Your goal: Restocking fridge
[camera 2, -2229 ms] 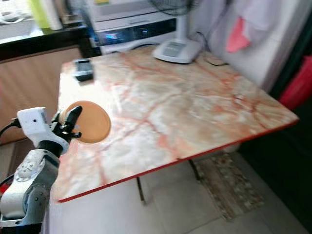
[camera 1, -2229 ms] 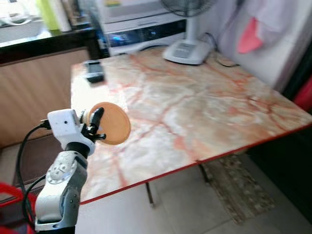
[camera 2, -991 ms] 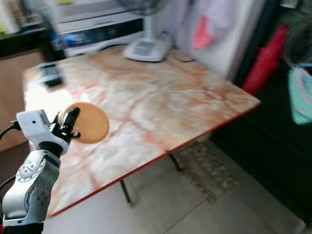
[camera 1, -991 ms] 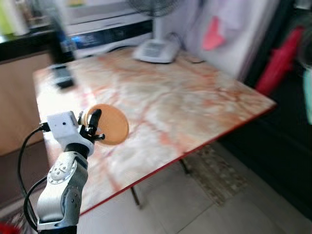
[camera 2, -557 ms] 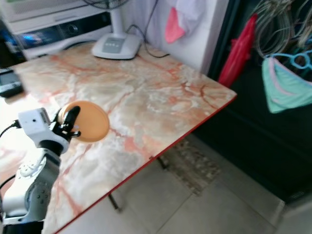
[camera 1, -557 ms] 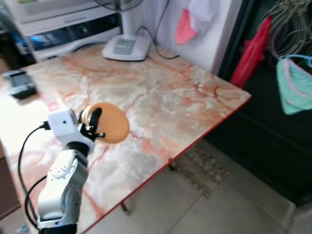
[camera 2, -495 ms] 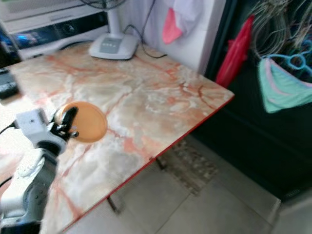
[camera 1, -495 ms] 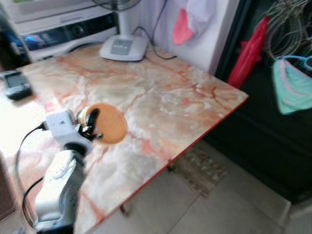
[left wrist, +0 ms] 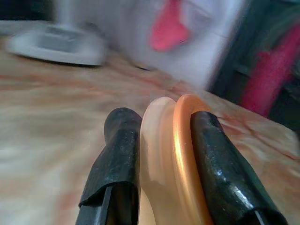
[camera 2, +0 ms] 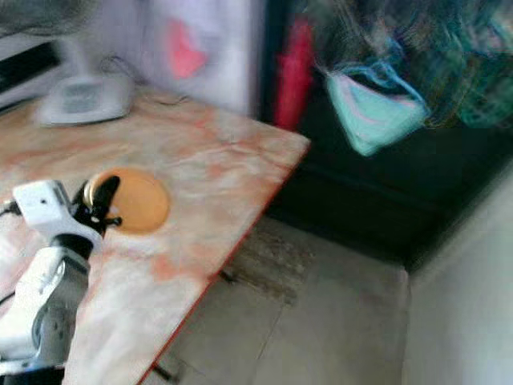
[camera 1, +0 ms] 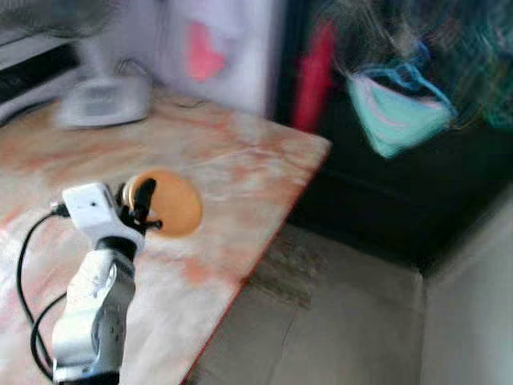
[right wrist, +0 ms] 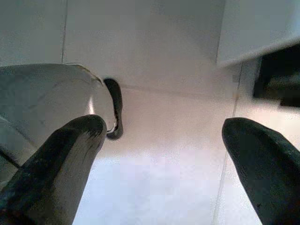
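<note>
Orange disc-shaped lid (camera 1: pixel 170 202), round and flat, stands on edge between the two black fingers (left wrist: pixel 117 159) of the left pincer (camera 1: pixel 141 204), which is closed tight on it above the near part of the marble-patterned desk (camera 1: pixel 232 160). The left wrist view shows the disc as two layers, a paler one and a brighter orange one, pressed between the finger pads. The silver left arm (camera 1: pixel 92 313) rises from the lower left with a black cable (camera 1: pixel 24 265) looping beside it. Behind it, at the far left of the desk, sits the white base of a fan (camera 1: pixel 104 100). Farther right, behind the desk's back edge, a white cloth with a pink patch (camera 1: pixel 210 40) hangs by the wall, then something red (camera 1: pixel 314 76) and a teal garment (camera 1: pixel 397 108) on hangers against a dark recess; all are blurred. A patterned mat (camera 1: pixel 288 269) lies on the tiled floor (camera 1: pixel 361 337) beneath. The right pincer (right wrist: pixel 164 154) hangs over pale floor tiles, its fingers spread wide apart and holding nothing.
</note>
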